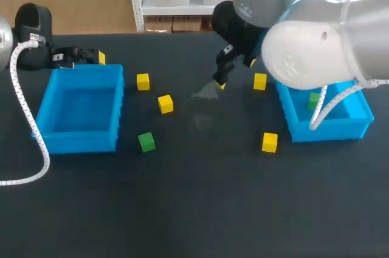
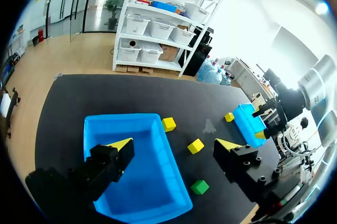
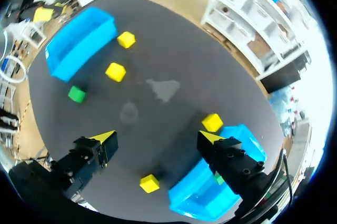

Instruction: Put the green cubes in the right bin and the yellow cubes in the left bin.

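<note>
**Q:** While both arms hang above the table (image 1: 194, 209), how do the grippers stand?

**A:** Left gripper (image 2: 174, 145): fingers apart, nothing between them, over the far edge of the left bin (image 1: 79, 139). Right gripper (image 3: 158, 137): fingers also apart and empty, above open tabletop by a pale smear (image 1: 206, 91).

**Q:** And where do the cubes lie?

**A:** Green cube 1 (image 1: 314, 100) lies inside the right bin (image 1: 328, 129), partly behind a white cable. Green cube 2 (image 1: 146, 142) sits on the table just beside the left bin's near corner. All four yellow cubes are on the table, outside both bins. Yellow cube a (image 1: 143, 81) is beside the left bin's far corner, with b (image 1: 165, 104) near it. Yellow cube c (image 1: 260, 81) is by the right bin's far corner, and d (image 1: 270, 142) is by its near corner.
</note>
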